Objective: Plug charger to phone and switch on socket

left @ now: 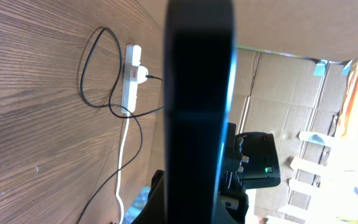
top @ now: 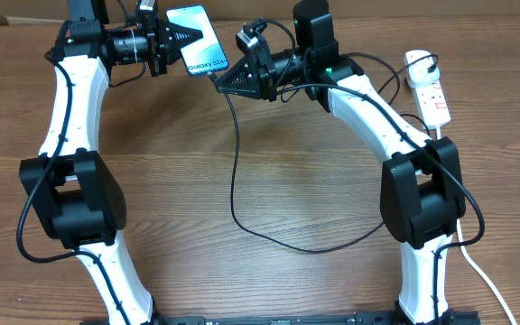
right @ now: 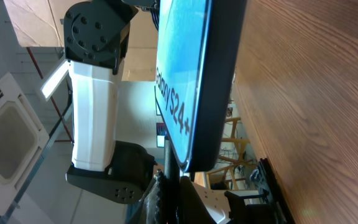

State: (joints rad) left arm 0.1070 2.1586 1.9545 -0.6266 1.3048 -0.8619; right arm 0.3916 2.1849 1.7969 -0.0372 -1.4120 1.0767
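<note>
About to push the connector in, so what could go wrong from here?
The phone sits only in the left gripper; a push from the right gripper could shift it in the grip. The charger cable loops past the right arm toward the socket, so moving could snag it or pull it taut.

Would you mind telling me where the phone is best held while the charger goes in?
Clamp the phone across its faces at the long edge, coming from the left like the left end effector. It is slim, and that leaves the Galaxy S24+ short end free for the charger.
</note>
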